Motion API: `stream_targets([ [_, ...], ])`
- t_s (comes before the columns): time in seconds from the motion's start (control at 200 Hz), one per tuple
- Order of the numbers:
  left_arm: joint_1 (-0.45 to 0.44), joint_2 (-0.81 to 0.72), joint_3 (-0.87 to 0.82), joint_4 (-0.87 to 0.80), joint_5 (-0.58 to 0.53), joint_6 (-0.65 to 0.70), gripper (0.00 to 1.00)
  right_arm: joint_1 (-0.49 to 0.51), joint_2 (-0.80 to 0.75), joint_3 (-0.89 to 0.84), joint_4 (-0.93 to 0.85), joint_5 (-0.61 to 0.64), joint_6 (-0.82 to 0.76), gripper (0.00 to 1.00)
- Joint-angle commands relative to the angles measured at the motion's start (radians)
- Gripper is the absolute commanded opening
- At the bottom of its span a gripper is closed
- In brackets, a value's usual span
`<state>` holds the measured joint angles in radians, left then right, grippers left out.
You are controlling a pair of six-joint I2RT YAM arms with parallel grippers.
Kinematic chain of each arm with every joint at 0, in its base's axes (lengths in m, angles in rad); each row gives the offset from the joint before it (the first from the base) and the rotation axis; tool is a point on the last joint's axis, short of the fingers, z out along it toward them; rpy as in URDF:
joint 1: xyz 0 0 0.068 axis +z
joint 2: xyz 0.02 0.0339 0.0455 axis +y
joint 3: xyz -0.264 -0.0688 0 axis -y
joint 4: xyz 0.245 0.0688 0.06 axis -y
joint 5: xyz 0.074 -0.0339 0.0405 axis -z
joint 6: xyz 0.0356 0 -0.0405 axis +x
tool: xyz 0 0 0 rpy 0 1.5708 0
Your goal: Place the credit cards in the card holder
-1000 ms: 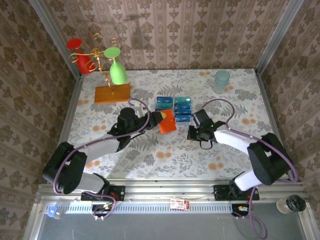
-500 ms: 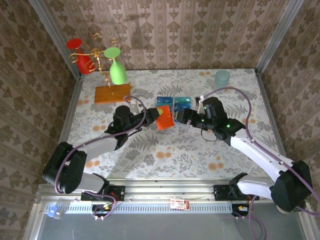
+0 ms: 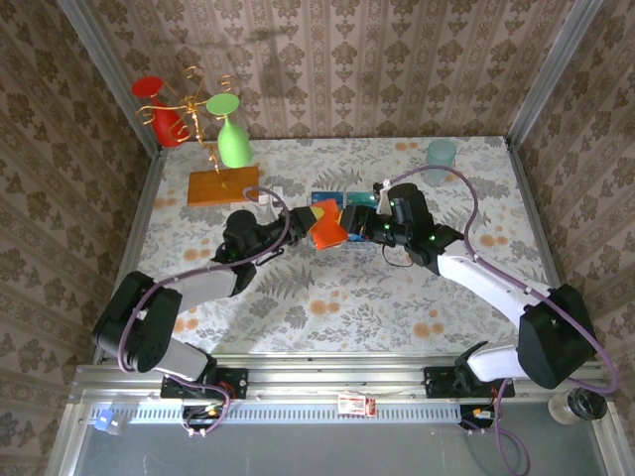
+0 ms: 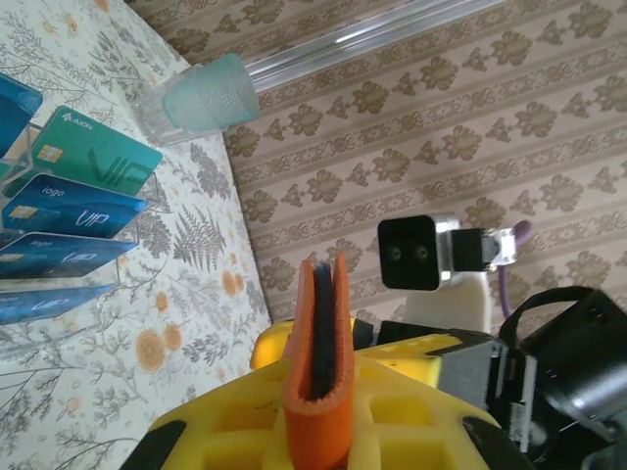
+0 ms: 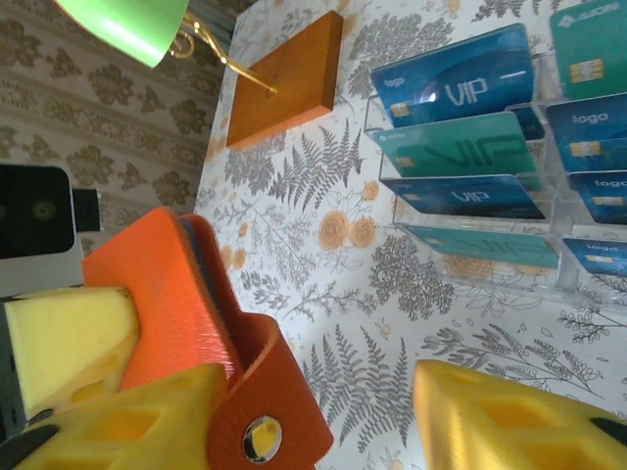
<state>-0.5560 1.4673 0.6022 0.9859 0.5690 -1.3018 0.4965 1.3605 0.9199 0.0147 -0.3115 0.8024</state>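
The orange-red card holder [image 3: 327,227] hangs above the table's middle, its broad face showing from above, pinched by my left gripper [image 3: 310,224]. In the left wrist view the card holder [image 4: 318,352] stands folded between the yellow fingers of that gripper [image 4: 318,397], its dark lining showing. My right gripper [image 3: 359,226] is close on the holder's right side. From the right wrist, its jaws [image 5: 313,392] stand apart; the holder's snap flap [image 5: 265,421] lies against the left finger [image 5: 127,421], with a wide gap to the other. The credit cards [image 5: 460,147], dark blue and teal, stand in slots behind.
The clear plastic tray [image 3: 346,206] holding the cards sits just behind both grippers. An orange-brown wooden slab [image 3: 222,184] with a wire stand, a green glass [image 3: 233,139] and a red glass [image 3: 159,111] occupies the back left. A pale teal cup [image 3: 441,159] stands at the back right.
My right arm has swung in from the right to the holder and its jaws have come apart. The left gripper has lifted the holder slightly toward the tray.
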Motion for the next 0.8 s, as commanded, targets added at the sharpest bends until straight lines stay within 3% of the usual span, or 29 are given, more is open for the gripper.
stream_targets([
  [0.0,0.011,0.026,-0.01,0.189,-0.022,-0.091,0.0,-0.013,-0.022,-0.047,0.053,-0.012,0.034,0.49],
  [0.425,0.011,0.065,-0.01,0.273,-0.046,-0.144,0.0,-0.051,-0.03,-0.127,0.207,-0.086,0.144,0.45],
  [0.795,0.01,0.066,-0.004,0.287,-0.052,-0.163,0.0,-0.085,0.001,-0.205,0.541,-0.219,0.357,0.45],
])
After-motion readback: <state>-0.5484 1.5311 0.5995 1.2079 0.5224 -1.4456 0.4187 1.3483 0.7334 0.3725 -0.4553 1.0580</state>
